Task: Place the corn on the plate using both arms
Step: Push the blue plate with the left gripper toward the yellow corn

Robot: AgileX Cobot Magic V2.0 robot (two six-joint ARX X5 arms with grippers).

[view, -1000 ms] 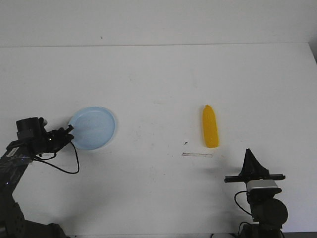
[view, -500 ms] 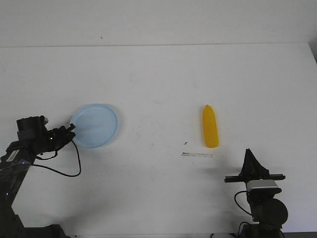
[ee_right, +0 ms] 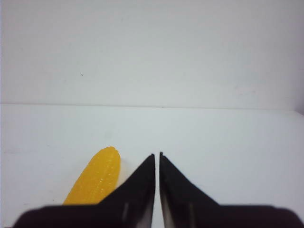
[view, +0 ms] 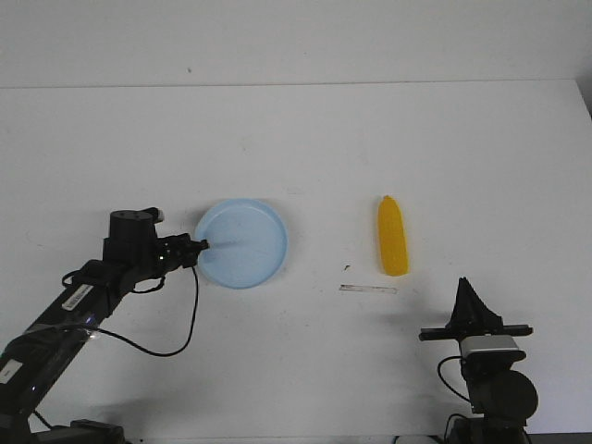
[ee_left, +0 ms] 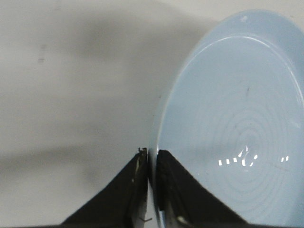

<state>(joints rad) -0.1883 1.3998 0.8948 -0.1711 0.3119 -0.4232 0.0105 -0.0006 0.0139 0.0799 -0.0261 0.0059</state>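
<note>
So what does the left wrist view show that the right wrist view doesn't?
Only the left wrist view shows the light-blue plate, its rim pinched by the left tool, with glare on its ringed base. Only the right wrist view shows the corn, lying free beside the shut, empty right tool. Both show black fingers over the white table.

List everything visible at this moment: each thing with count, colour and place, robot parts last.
plate: one, pale blue, left of table centre, its rim pinched by the left gripper
corn: one, yellow-orange, lying on the table right of the plate, apart from it
strip: one, thin, greyish, on the table just in front of the corn
table: one, white
left gripper: one, black, shut on the plate's rim
right gripper: one, black, shut on nothing, near the table's front right, short of the corn
</note>
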